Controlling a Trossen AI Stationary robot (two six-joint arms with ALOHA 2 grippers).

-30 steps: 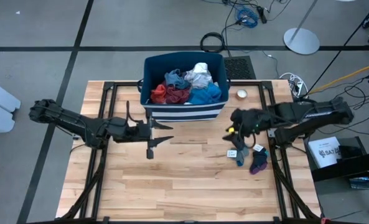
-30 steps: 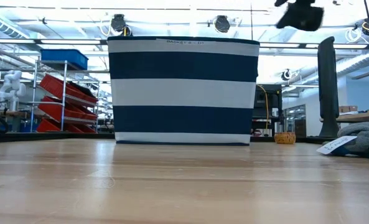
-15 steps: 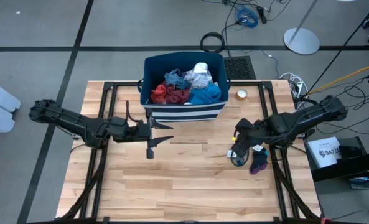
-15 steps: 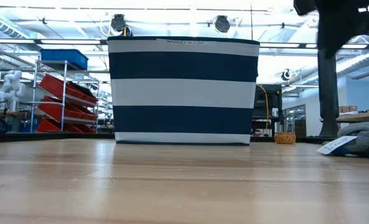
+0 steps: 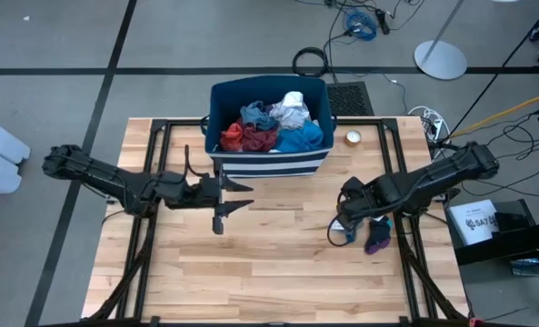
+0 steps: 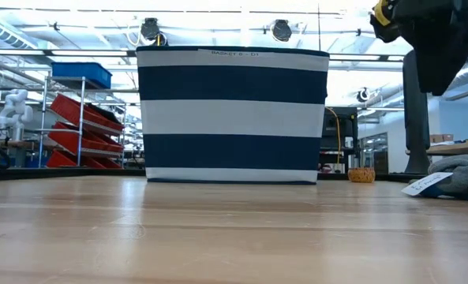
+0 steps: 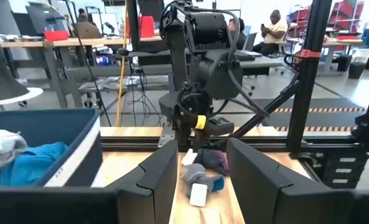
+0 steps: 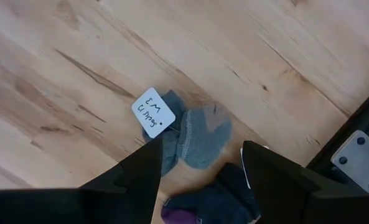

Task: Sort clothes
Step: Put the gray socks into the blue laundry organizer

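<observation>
From above, the left end effector (image 5: 237, 193) waits with fingers spread over bare worktop (image 5: 251, 263) just in front of the navy striped bin (image 5: 269, 162), which holds red, blue and white clothes (image 5: 274, 125), while the right end effector (image 5: 339, 232) hangs over a small pile of socks (image 5: 371, 232) by the worktop's right edge. The right wrist view shows its fingers (image 8: 140, 171) apart and empty above a grey-blue sock (image 8: 193, 140) bearing a white tag (image 8: 153, 112), a darker, seemingly purple-toed sock (image 8: 212, 202) touching it.

Right claw (image 8: 200, 180) pointing down, fingers apart, empty. Left claw (image 5: 235, 194) level, fingers apart, empty.
</observation>
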